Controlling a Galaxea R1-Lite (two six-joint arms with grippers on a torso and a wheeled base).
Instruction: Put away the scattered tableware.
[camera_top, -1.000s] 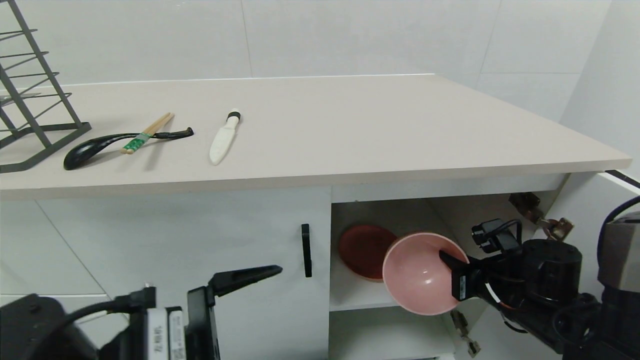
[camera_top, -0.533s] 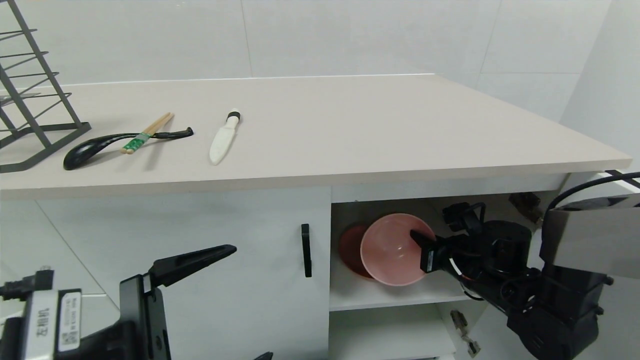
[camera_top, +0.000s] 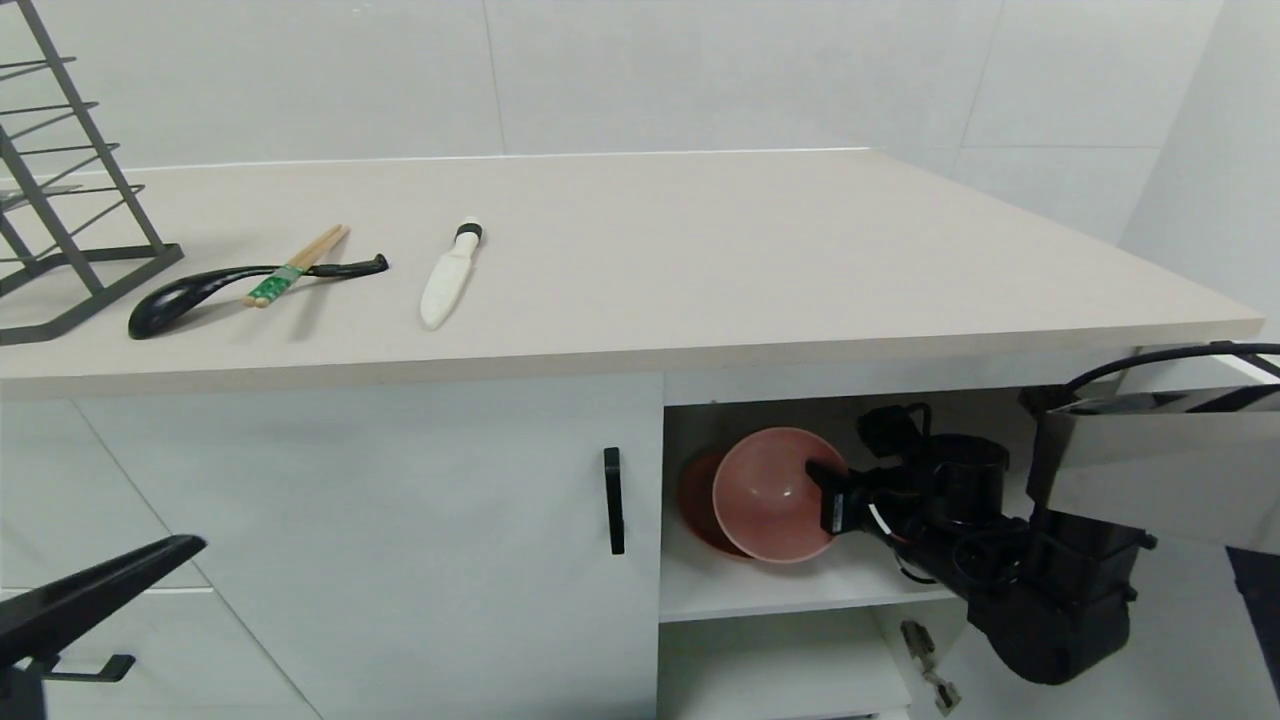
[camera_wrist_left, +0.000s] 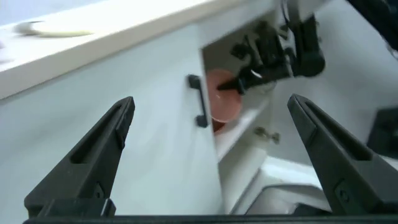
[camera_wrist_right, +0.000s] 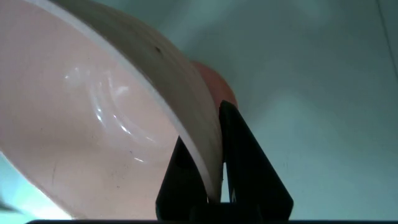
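White wall tiles (camera_top: 700, 70) are backing the worktop (camera_top: 720, 250), where a black spoon (camera_top: 190, 292), chopsticks (camera_top: 295, 265) and a white knife (camera_top: 447, 275) are lying at the left. My left pincer (camera_wrist_left: 211, 101) is raised, jaws wide apart. My right pincer (camera_top: 825, 492) is clamping the rim of the pink bowl (camera_top: 765, 492) inside the open cupboard (camera_top: 750, 597), tilted before a red plate (camera_top: 695, 497).

- The pink bowl (camera_top: 765, 495) is tipped on its side inside the open cupboard (camera_top: 780, 598). Its open side faces out. The right gripper (camera_top: 815, 490) pinches its rim.
- A red plate (camera_top: 695, 500) sits just behind the bowl, partly hidden.
- A black spoon (camera_top: 175, 297) lies on the counter (camera_top: 750, 250), with chopsticks (camera_top: 295, 266) across its handle.
- A white knife (camera_top: 447, 275) lies near them.
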